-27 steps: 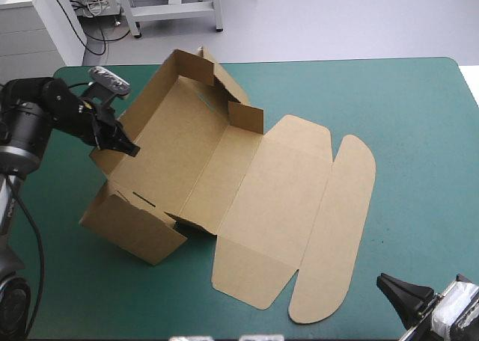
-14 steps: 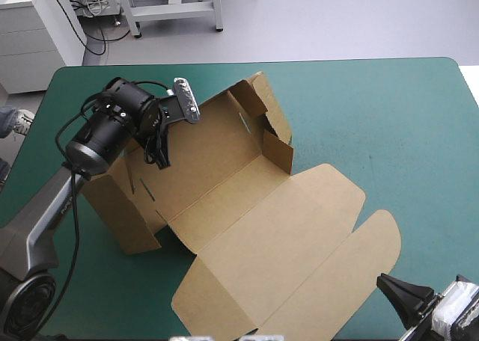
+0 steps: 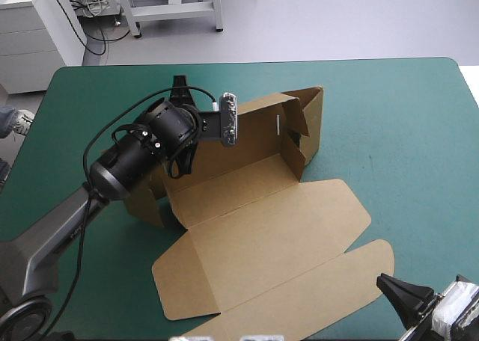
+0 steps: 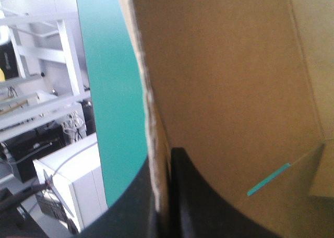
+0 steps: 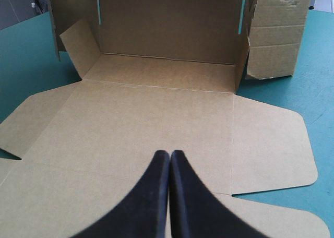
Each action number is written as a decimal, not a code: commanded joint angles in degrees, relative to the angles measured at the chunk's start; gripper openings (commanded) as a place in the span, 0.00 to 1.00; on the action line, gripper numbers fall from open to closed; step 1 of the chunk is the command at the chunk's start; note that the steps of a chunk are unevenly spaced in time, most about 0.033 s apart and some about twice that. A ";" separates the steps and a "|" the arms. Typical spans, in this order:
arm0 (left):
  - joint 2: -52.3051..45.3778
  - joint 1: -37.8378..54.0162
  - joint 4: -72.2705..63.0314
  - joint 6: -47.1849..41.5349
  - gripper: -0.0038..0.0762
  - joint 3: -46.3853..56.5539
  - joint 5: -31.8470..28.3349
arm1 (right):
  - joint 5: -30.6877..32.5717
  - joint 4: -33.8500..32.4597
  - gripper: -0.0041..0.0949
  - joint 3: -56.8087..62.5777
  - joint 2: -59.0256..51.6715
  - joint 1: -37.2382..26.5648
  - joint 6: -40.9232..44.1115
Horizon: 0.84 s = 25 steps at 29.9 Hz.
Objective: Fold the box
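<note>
The brown box (image 3: 277, 221) lies mid-table with its back wall (image 3: 258, 128) and end flaps raised. Its lid panels lie flat toward the table's near edge. My left gripper (image 3: 182, 160) is at the left part of the back wall; the arm hides most of its fingers. In the left wrist view the left gripper (image 4: 164, 196) is shut on the box wall's edge (image 4: 151, 107), one finger on each side of the board. My right gripper (image 3: 383, 283) sits at the near right corner, shut and empty. In the right wrist view the right gripper (image 5: 169, 157) points over the flat lid (image 5: 151, 123) toward the tray.
The teal-green cover (image 3: 389, 109) shows bare to the right of and beyond the box. The lid's outer flap (image 3: 322, 292) reaches close to the table's near edge, just left of my right gripper.
My left arm has swung right across the table, its gripper on the back wall. The box has turned with it and the lid has slid toward the near edge. The right gripper has stayed still.
</note>
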 commanded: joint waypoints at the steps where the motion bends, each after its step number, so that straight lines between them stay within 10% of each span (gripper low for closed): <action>1: -4.85 -3.79 0.27 1.33 0.04 0.45 -3.20 | -4.58 0.05 0.03 -1.27 -0.13 -0.38 0.04; 25: -23.31 -7.40 35.02 -20.58 0.04 42.30 -32.64 | -5.42 -1.44 0.03 -0.82 -0.13 -0.38 1.59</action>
